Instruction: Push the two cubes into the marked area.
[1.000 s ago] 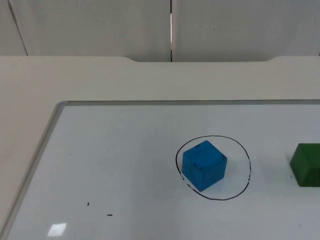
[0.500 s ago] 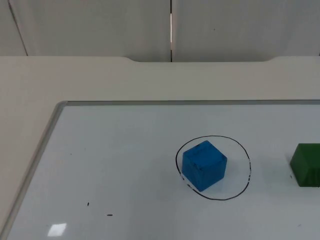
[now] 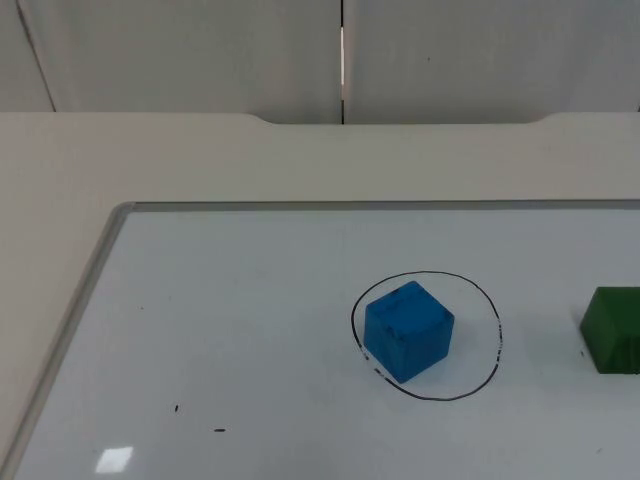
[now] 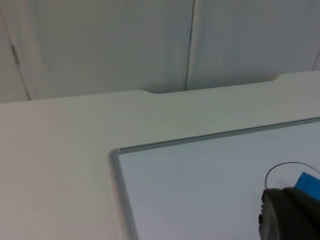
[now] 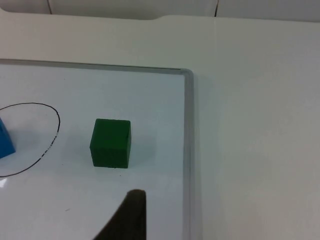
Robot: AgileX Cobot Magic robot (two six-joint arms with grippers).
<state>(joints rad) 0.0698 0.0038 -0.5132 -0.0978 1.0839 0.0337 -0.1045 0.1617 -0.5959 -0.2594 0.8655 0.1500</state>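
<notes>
A blue cube (image 3: 407, 329) sits inside the black drawn circle (image 3: 487, 300) on the whiteboard, toward the circle's left side. A green cube (image 3: 613, 329) rests to the right of the circle, outside it, at the top view's right edge. In the right wrist view my right gripper (image 5: 127, 217) hovers a short way in front of the green cube (image 5: 111, 142), apart from it; part of the circle (image 5: 57, 122) and a sliver of the blue cube (image 5: 5, 141) show beyond. In the left wrist view my left gripper (image 4: 289, 215) partly hides the blue cube (image 4: 308, 181).
The whiteboard's metal rim (image 3: 108, 232) runs along the left and back sides; its right rim (image 5: 188, 150) lies just beyond the green cube. Beige table top (image 3: 200, 160) surrounds the board, ending at the grey partition wall (image 3: 200, 50). Small black marks (image 3: 218, 431) dot the board.
</notes>
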